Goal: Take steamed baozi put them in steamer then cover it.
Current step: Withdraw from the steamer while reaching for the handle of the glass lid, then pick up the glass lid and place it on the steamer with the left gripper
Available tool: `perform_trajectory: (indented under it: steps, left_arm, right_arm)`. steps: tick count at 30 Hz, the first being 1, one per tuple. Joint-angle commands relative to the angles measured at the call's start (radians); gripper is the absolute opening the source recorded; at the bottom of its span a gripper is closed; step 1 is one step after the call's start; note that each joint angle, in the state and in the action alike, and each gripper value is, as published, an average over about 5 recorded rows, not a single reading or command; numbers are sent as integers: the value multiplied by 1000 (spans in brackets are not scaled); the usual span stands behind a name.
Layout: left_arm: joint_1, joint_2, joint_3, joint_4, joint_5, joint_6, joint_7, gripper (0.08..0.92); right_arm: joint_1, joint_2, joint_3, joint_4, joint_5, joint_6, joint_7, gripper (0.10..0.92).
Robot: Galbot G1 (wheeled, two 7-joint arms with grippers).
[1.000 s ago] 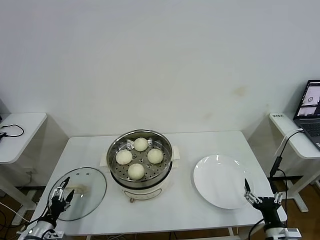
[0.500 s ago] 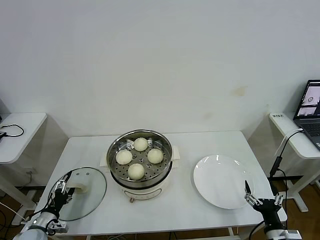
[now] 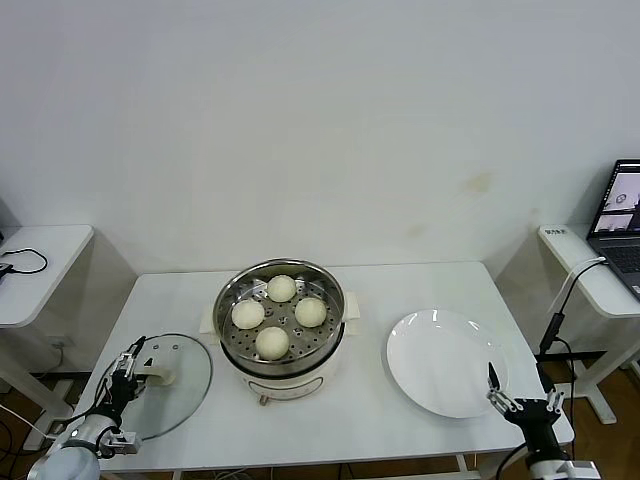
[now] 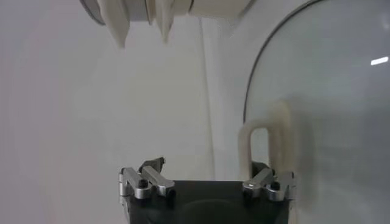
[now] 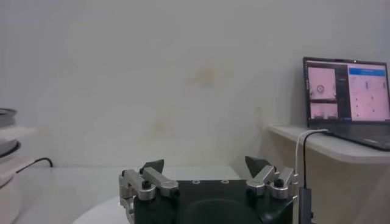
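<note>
Head view, baozi: four steamed baozi (image 3: 272, 316) already sit on the tray inside the steamer (image 3: 281, 328), mid-bench (image 3: 340, 400).
Head view, cover: the cover (image 3: 158, 385) lies flat on the bench, to the steamer's left, with its handle (image 3: 157, 371) up.
Head view, left hand: the left hand (image 3: 125, 372) is at the handle, fingers either side, not yet clamped; clearly the nearer arm.
Head view, right hand: the right hand (image 3: 520, 402) idles at the near right bench edge beside the white plate (image 3: 446, 361).
Left wrist view: the handle (image 4: 263, 143) sits beside one fingertip, its long axis running away from the palm, off-centre in the wide gap.
Right wrist view: the right hand (image 5: 205, 167) is spread wide and empty.
</note>
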Motion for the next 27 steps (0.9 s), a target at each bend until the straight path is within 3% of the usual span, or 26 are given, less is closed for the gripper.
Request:
perform_trajectory:
  steps: [1,12,18,22,27]
  left_arm:
    - [-13,2,3,31,-4,-2,-9,645]
    - [8,2,3,17,-73,-12,-69,325]
    - [49,0,-28,-55,-77,5,-95,162]
    - [112,2,-57,-161,-123,103,-68,133]
    - [188,-13,-107,-359,-181,285,28,133]
  right_arm:
    - [-2,0,1,2,0,1,0,823]
    - [-1,2,-14,1,-9,3,-1,823]
    - [3,-1,-26,1,-17,4,-4,823]
    - [7,-6,-33,5,-21,4,-8,823]
    - [11,-13,-40,7,-31,6,-12,823]
